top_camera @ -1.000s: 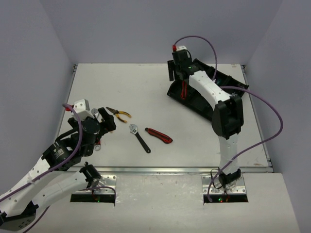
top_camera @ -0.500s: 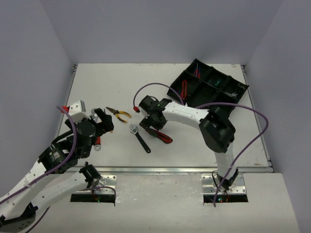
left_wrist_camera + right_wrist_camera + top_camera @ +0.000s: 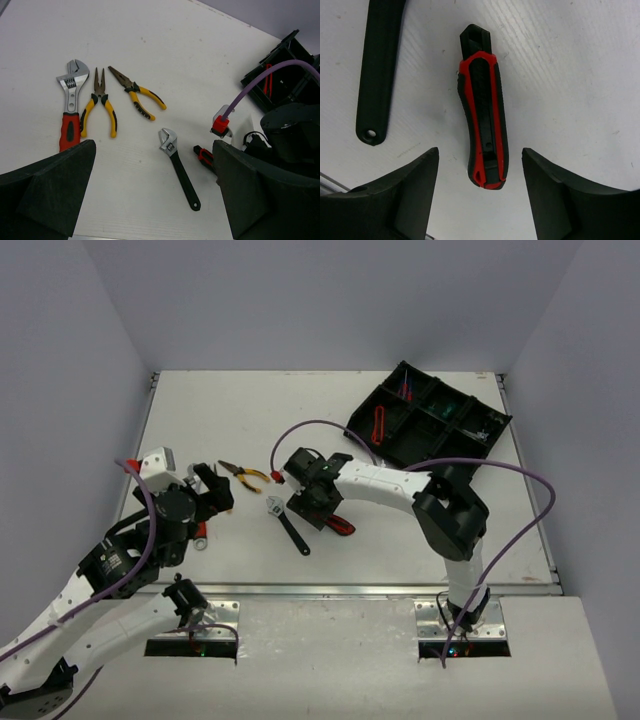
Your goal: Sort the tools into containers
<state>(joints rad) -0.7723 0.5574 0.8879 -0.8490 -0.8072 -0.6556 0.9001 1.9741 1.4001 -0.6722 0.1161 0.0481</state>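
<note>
Tray (image 3: pixel 398 452) holds a red tool (image 3: pixel 378 426); left fingers (image 3: pixel 50 190) and right fingers (image 3: pixel 560 195) gape wide, empty.

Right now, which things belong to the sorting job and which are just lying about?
Job: knife, black wrench, red wrench, pliers, second pliers, tray.

Lying about: nothing loose, only the arms' purple cables.

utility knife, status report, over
Right gripper open, astride the utility knife, not gripping. Knife flat on the table, outside the tray. Left gripper open, empty. Black-handled wrench lies alongside, clear of the jaws.
</note>
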